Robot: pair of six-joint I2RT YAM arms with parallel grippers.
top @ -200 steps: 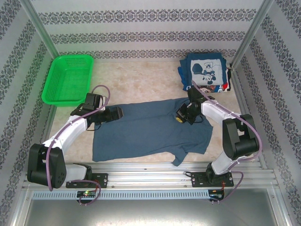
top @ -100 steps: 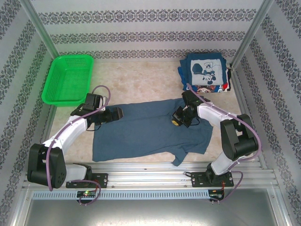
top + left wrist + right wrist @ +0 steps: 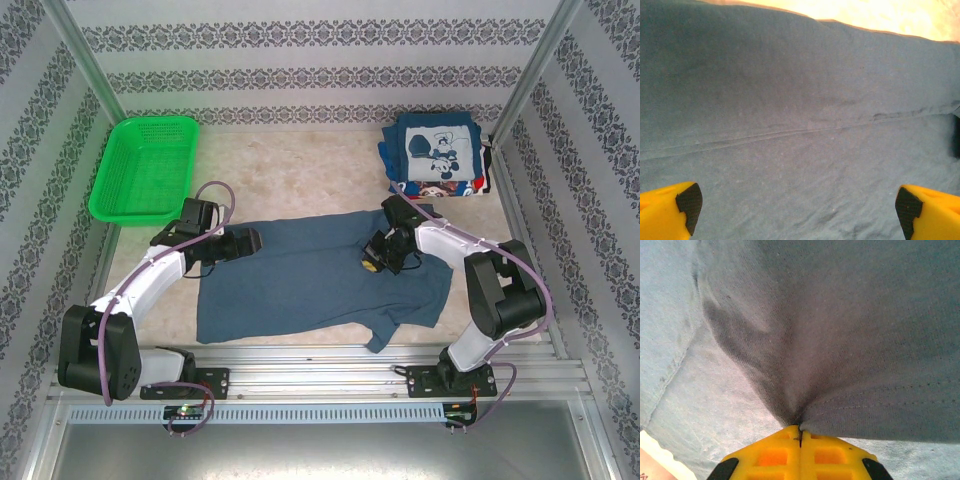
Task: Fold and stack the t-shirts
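1. One slate-blue t-shirt (image 3: 300, 290) lies spread flat on the near part of the table (image 3: 300, 170). It looks light and limp, likely to sag and crease wherever it is lifted.
2. Left gripper (image 3: 254, 240) hovers low over the shirt's left part, jaws spread wide, holding nothing.
3. Right gripper (image 3: 372, 260) is pinched tight on a gathered fold near the shirt's right shoulder. Hems and seams probably give the surest hold.
4. Folded printed t-shirts (image 3: 436, 158) sit stacked at the far right.
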